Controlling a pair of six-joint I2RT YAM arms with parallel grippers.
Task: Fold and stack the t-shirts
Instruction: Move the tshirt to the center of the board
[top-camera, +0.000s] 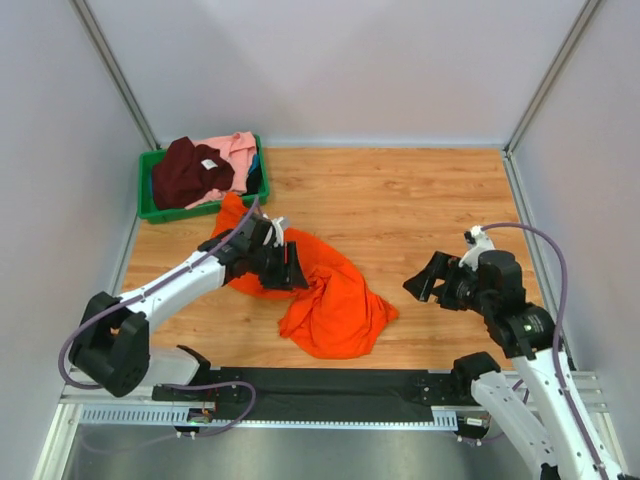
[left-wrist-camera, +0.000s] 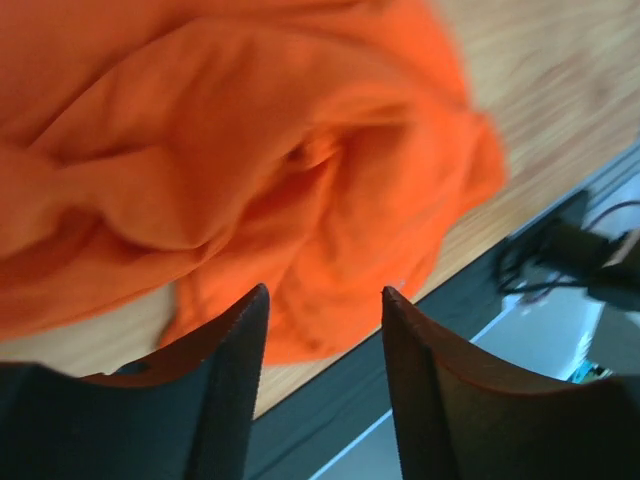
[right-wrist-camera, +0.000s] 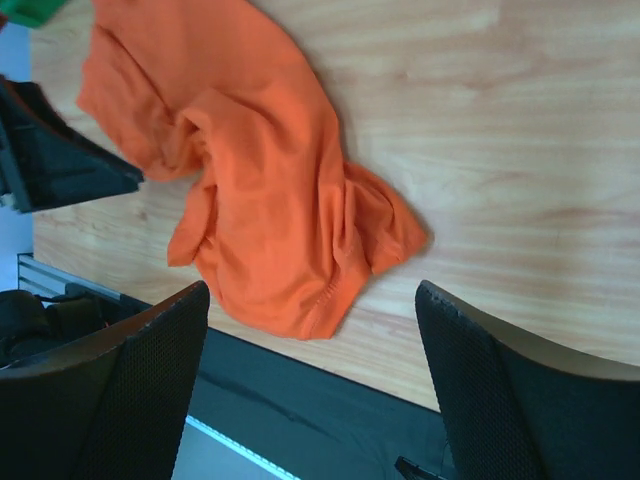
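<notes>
**A:** Item one, near edge?
**B:** Black strip (top-camera: 320, 385) across the front of the wooden table (top-camera: 420, 190). An arm base stands at each end of it.

**A:** Item two, right gripper?
**B:** Right gripper (top-camera: 422, 282), over bare wood on the right side. Its fingers (right-wrist-camera: 150, 350) are spread wide with nothing between them. The orange t-shirt (top-camera: 335, 305) lies to its left, beyond the fingertips and apart from them.

**A:** Item three, left gripper?
**B:** Left gripper (top-camera: 292, 266), over the upper left part of the same shirt. The jaws stand parted with a clear gap, pinching nothing. In the left wrist view, rumpled orange cloth fills the space just past the fingertips (left-wrist-camera: 245, 320). I cannot tell whether the tips touch it.

**A:** Item four, the shirt itself?
**B:** One, bright orange, unfolded, in a crumpled heap left of centre. The bulk bunches toward the near edge, close to the black strip. One narrow end trails up to just beside the green bin (top-camera: 147, 211).

**A:** Item five, far left corner?
**B:** That bin holds a dark maroon t-shirt (top-camera: 188, 178) with its white neck label (top-camera: 208, 164) showing. A light pink t-shirt (top-camera: 238, 150) lies against it on the right. Both are heaped loosely, well apart from either gripper.
</notes>
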